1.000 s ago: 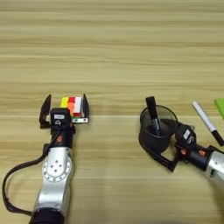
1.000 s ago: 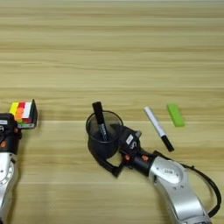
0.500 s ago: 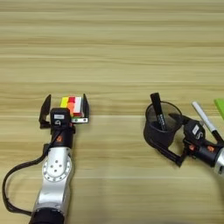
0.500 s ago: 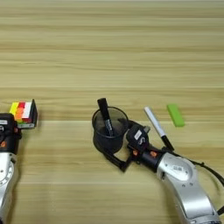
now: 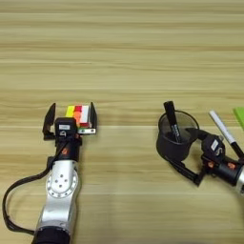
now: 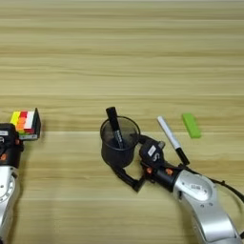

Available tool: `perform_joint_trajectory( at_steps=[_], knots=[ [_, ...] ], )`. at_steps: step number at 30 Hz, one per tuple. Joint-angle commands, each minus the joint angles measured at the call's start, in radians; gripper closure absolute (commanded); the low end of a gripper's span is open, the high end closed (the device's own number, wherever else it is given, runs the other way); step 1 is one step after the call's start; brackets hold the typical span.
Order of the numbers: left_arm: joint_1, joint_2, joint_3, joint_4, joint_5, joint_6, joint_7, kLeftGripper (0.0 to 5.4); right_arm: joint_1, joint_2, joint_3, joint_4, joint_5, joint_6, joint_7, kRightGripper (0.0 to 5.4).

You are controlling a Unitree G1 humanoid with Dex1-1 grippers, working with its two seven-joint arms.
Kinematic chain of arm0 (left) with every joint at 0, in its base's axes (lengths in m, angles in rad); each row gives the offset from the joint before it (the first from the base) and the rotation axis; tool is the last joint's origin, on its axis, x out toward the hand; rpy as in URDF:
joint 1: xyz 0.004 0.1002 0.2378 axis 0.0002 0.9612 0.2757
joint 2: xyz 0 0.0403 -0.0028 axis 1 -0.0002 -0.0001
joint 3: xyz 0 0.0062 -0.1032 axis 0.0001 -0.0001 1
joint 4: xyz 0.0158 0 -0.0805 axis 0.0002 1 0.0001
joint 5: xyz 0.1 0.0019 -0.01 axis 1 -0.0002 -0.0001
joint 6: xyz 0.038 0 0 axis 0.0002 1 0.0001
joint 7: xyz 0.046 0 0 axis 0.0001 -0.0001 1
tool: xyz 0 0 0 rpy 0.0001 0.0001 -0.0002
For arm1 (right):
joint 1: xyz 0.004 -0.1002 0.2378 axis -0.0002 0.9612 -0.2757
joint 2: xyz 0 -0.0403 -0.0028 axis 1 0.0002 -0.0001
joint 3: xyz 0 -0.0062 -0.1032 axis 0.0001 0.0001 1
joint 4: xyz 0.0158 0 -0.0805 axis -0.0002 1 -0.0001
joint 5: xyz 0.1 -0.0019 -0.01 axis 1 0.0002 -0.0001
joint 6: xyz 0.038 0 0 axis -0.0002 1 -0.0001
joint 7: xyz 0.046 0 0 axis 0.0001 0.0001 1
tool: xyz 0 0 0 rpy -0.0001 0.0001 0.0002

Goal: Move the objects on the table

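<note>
- Right eye view shows the pen cup (image 6: 119, 141) standing upright on the counter (image 6: 122, 57), toward the near edge and a little right of the middle.
- A black marker pen (image 6: 114, 126) stands inside the cup, leaning toward the left, its cap end poking above the rim.
- The right hand (image 6: 127, 157) comes in from the near right corner and has its two black fingers set around the cup: one finger runs along the near side at the base, the other sits at the cup's right side near the rim. It is open around the cup, not gripping it.
- Just right of that hand lies a white marker with a black tip (image 6: 172, 140), flat on the counter and slanted, its black end toward the near right. It sits close to the hand; I cannot tell whether they touch.
- Further right, apart from the marker, lies a small green block (image 6: 191, 125).
- Over toward the left edge of the counter, the multicoloured cube (image 5: 79, 116) sits between the two black fingers of the left hand (image 5: 69, 118). The fingers stand spread: the right one is against the cube's side, the left one stands clear of it with a gap, so the hand is open around the cube.
- The left arm reaches up from the near left corner, with a black cable (image 5: 14, 200) looping beside it.
</note>
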Motion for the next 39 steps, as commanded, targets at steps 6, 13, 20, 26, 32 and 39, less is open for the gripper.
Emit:
perform_joint_trajectory(
  at_steps=[6,13,20,26,32,39],
  knots=[
    [0.007,0.0,0.002,-0.01,0.002,0.015,0.003,0.0,0.063,-0.057,-0.059,-0.032,0.018,0.017,0.0,0.03],
    [0.003,0.001,0.003,-0.006,0.001,0.016,0.002,0.0,0.112,-0.089,-0.082,-0.086,0.029,0.029,0.006,0.03],
    [-0.001,0.004,0.005,-0.001,0.002,0.015,0.002,0.0,0.105,-0.103,-0.144,-0.081,0.046,0.032,-0.009,0.03],
    [-0.004,0.006,0.006,0.004,0.001,0.015,0.001,0.0,0.094,-0.115,-0.196,-0.103,0.091,0.053,-0.006,0.03],
    [-0.008,0.006,0.005,0.009,0.001,0.016,0.0,0.0,0.083,-0.127,-0.244,-0.148,0.159,0.106,0.006,0.03],
    [-0.012,0.005,0.006,0.015,0.002,0.014,0.001,0.0,0.084,-0.141,-0.277,-0.191,0.201,0.132,0.017,0.03]
  ],
)
